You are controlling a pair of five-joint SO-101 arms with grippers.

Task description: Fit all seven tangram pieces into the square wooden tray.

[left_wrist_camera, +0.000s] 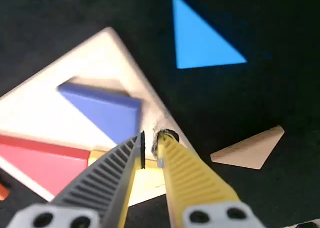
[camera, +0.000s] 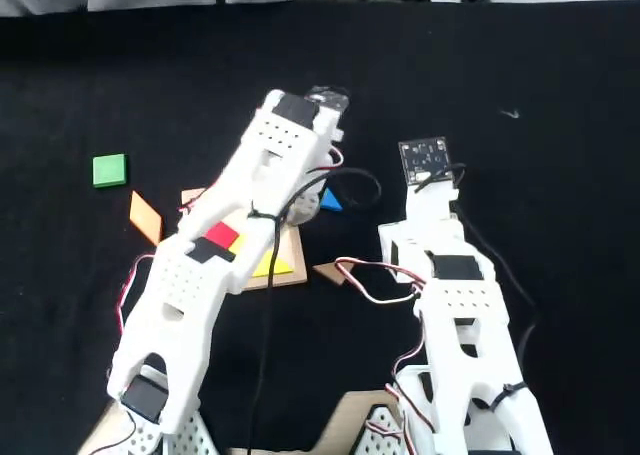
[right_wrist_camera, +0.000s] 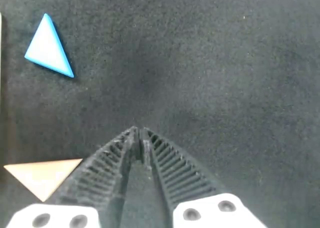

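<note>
Hovering left pincer (left_wrist_camera: 152, 140): my jaws are all but closed with nothing between them, tips at the rim of the square wooden tray (left_wrist_camera: 120, 52); whether they touch it I can't tell.
Inside the tray: dark blue triangle (left_wrist_camera: 107, 110), red piece (left_wrist_camera: 45, 163), yellow piece (camera: 272, 265).
Pale wooden triangle (left_wrist_camera: 250, 148): on the black cloth (camera: 560, 175), near the tray.
Light blue triangle (left_wrist_camera: 200, 37): on the cloth, farther out.
Right pincer (right_wrist_camera: 137, 134): closed, empty, above cloth.
Orange parallelogram (camera: 145, 217), green square (camera: 110, 169): on the cloth beyond the tray's other side.
</note>
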